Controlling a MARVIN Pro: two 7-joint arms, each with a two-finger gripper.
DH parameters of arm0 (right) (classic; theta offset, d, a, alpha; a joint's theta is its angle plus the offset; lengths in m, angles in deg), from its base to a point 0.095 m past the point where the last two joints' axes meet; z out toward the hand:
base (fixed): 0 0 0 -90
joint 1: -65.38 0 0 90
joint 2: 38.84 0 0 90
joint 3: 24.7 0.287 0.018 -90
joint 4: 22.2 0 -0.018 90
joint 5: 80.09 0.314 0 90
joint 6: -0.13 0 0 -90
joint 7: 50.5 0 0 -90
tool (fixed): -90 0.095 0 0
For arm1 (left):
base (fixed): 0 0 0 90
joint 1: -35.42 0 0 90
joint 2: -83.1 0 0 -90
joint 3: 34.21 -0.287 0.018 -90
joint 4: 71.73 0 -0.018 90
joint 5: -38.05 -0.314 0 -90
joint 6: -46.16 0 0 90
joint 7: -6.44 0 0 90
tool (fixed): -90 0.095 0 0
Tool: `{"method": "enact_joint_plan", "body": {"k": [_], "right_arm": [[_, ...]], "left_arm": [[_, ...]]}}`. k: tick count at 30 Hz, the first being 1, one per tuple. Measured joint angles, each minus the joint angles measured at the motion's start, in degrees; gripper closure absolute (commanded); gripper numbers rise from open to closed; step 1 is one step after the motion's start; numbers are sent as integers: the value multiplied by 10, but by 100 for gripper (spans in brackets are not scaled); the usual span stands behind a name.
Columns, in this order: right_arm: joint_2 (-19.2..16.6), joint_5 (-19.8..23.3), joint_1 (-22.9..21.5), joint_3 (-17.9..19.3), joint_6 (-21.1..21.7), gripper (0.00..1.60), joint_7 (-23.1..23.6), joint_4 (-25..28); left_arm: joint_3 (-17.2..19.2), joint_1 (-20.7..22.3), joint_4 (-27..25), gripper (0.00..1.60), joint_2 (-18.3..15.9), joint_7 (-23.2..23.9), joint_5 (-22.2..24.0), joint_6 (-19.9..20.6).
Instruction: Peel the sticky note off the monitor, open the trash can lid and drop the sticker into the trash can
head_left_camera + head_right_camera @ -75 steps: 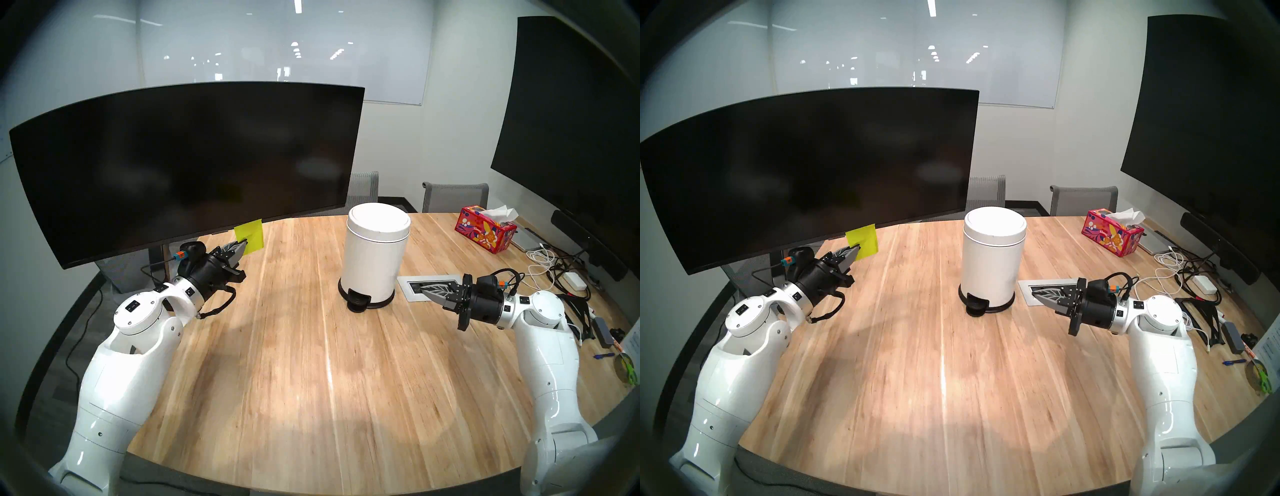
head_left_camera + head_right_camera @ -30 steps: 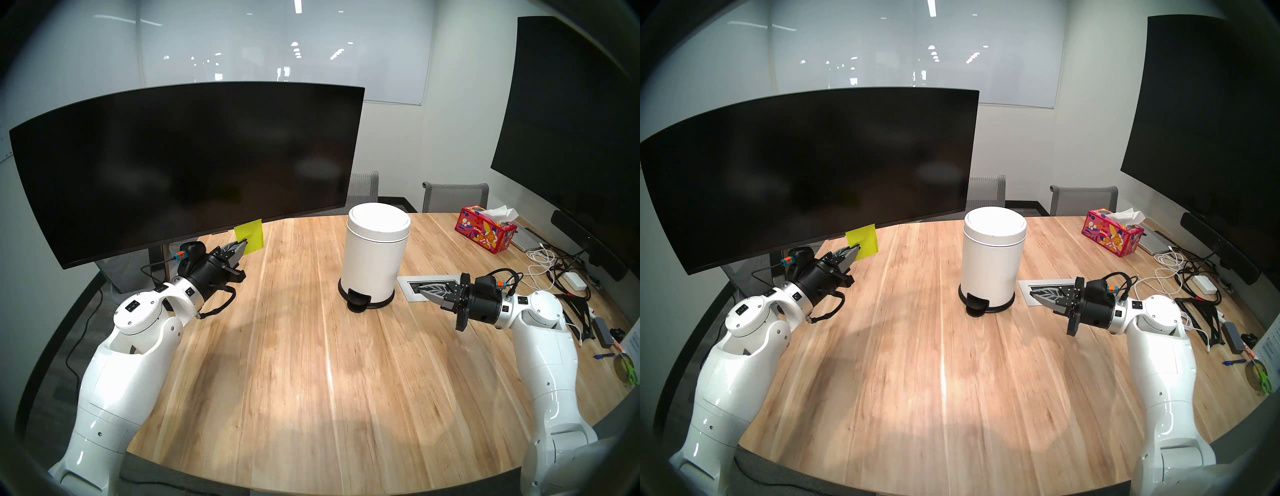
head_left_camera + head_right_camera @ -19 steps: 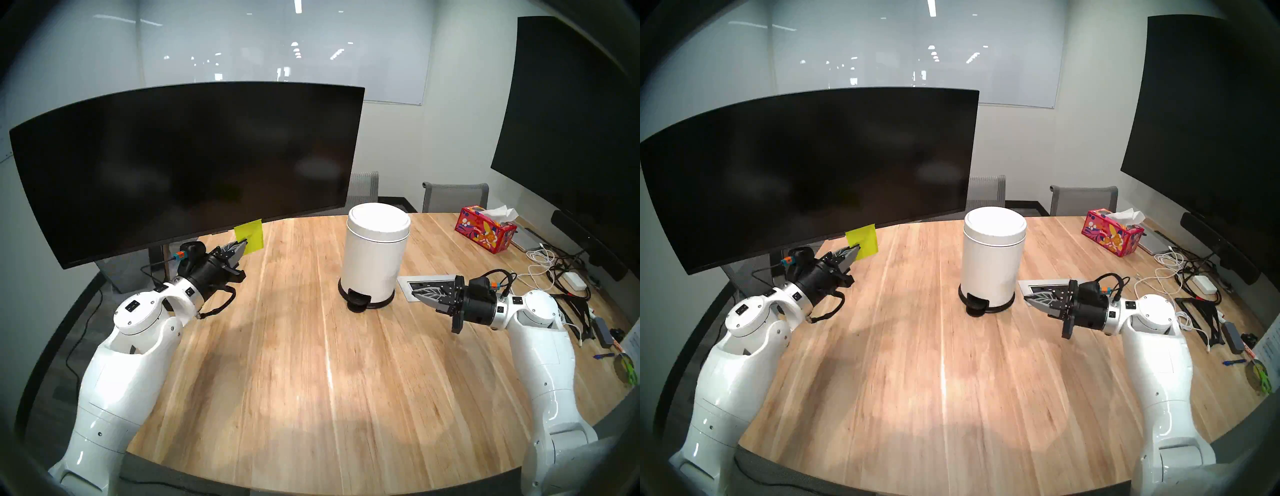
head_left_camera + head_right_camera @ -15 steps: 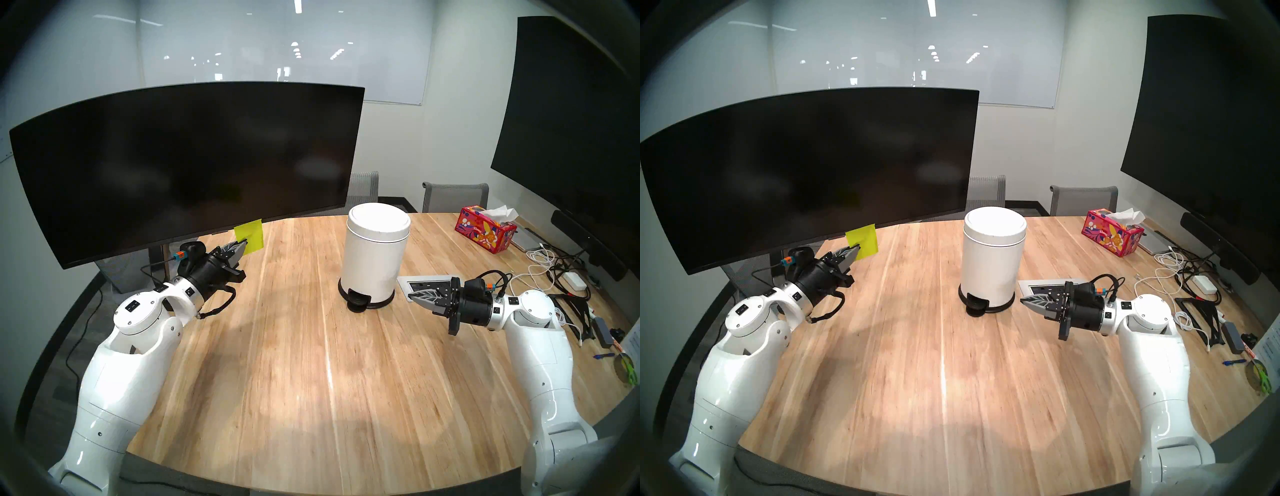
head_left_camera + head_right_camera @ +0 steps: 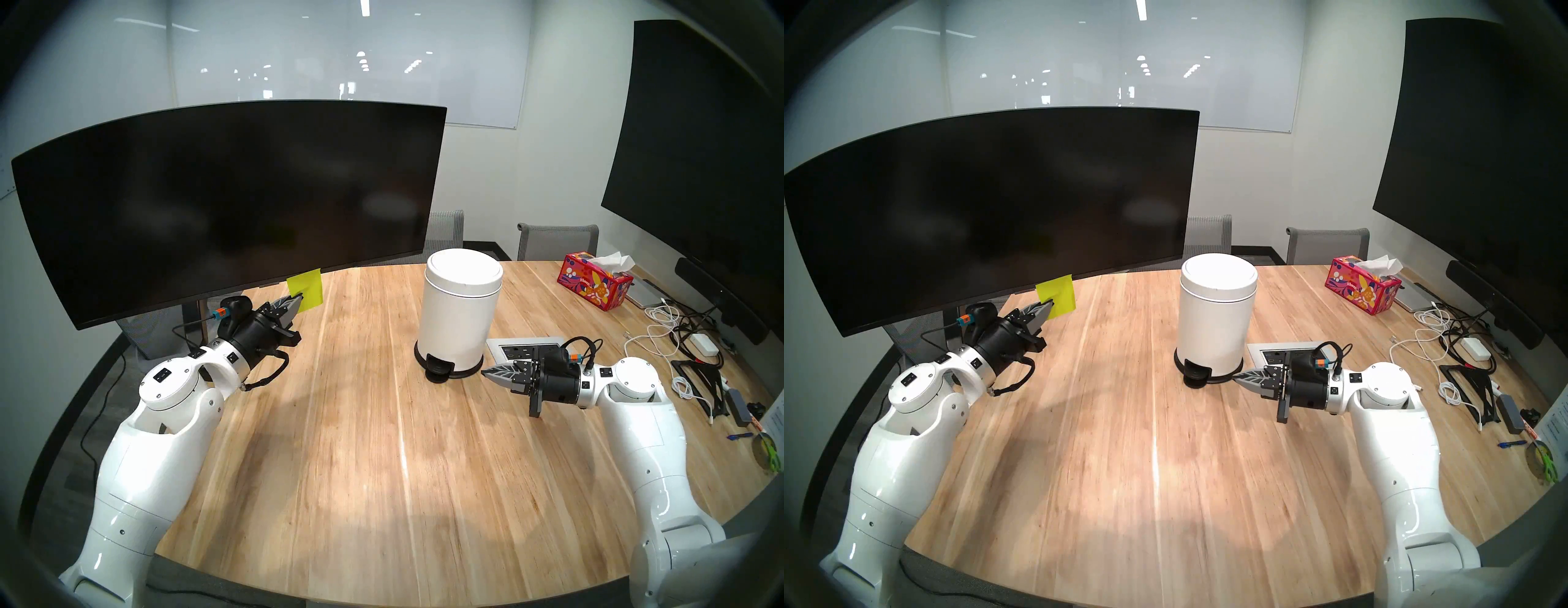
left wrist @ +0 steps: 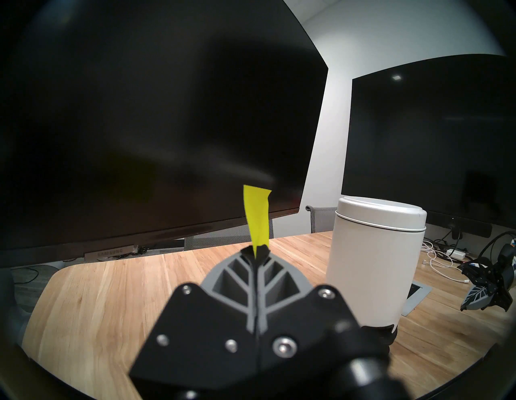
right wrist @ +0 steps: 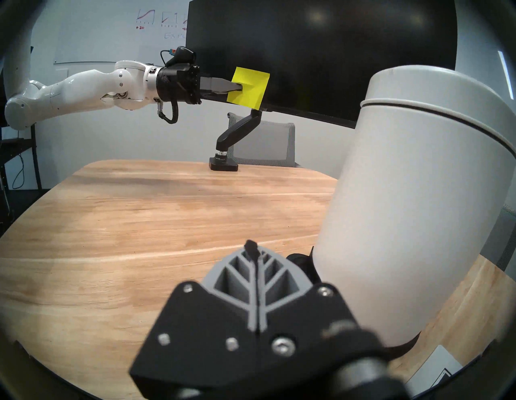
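Note:
The yellow-green sticky note (image 5: 309, 288) hangs at the lower edge of the wide curved monitor (image 5: 229, 199). My left gripper (image 5: 301, 298) is shut on the note's lower left part; it also shows in the left wrist view (image 6: 257, 215). I cannot tell whether the note still sticks to the monitor. The white trash can (image 5: 456, 322) stands mid-table with its domed lid (image 5: 464, 271) shut. My right gripper (image 5: 483, 373) is shut and empty, low over the table just right of the can's black pedal (image 5: 439, 367), apart from it.
A red tissue box (image 5: 596, 286) sits back right. A big flat black screen (image 5: 695, 161) with a soundbar (image 5: 721, 305) stands at the right. Cables (image 5: 679, 335) and a socket panel (image 5: 526, 346) lie behind my right arm. The monitor's stand base (image 7: 223, 164) is clamped at the table's far edge.
My right arm has swung left and down, from beside the socket panel to the base of the trash can near the pedal. My left gripper and the note have not moved.

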Motion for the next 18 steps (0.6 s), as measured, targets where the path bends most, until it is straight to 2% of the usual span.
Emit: {"method": "enact_joint_plan", "body": {"k": [18], "right_arm": [[35, -59, -15, -25, -7, 160, -69, -19]], "left_arm": [[0, 0, 0, 160, 0, 0, 0, 0]]}}
